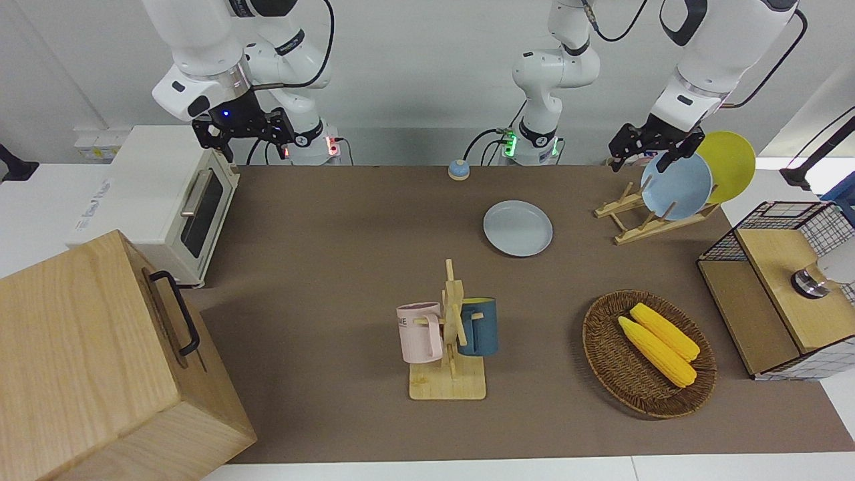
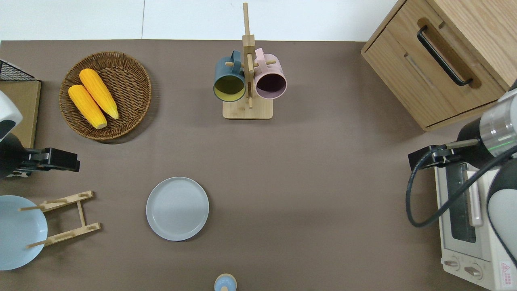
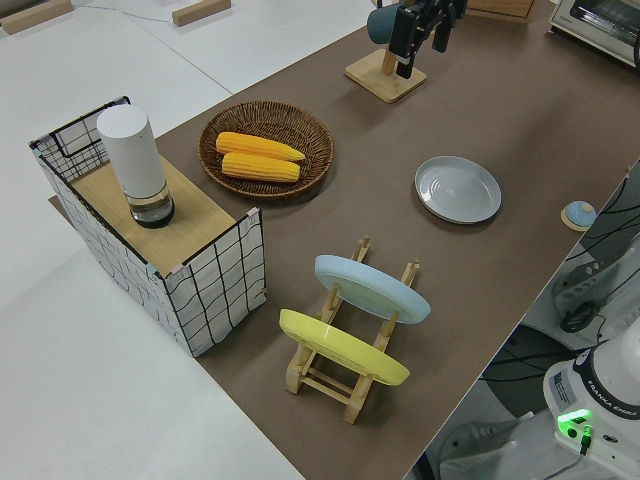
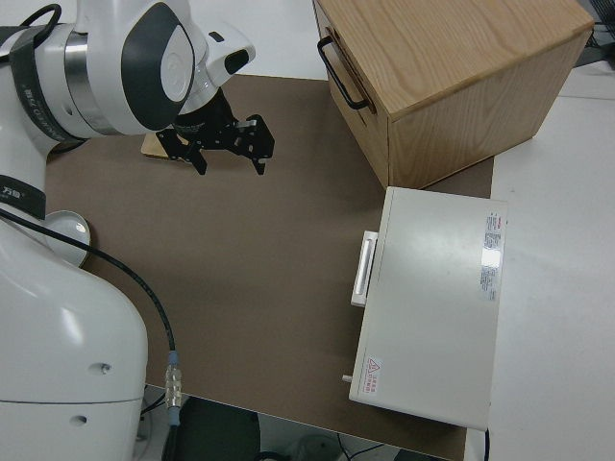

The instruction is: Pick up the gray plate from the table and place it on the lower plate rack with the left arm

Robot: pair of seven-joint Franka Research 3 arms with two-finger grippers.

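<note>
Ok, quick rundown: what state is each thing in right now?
gray plate: flat on the table, untouched.
lower plate rack: one slot free.
blue plate: on edge in the rack.
yellow plate: on edge in the rack.
left pincer: empty, raised.
right arm: parked.
oven door: closed.

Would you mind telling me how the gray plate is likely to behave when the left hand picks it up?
The gray plate lies flat on the table, so only its shallow raised rim offers a grip. It looks rigid and smooth, so it may slip or tilt when pinched at one edge.
</note>
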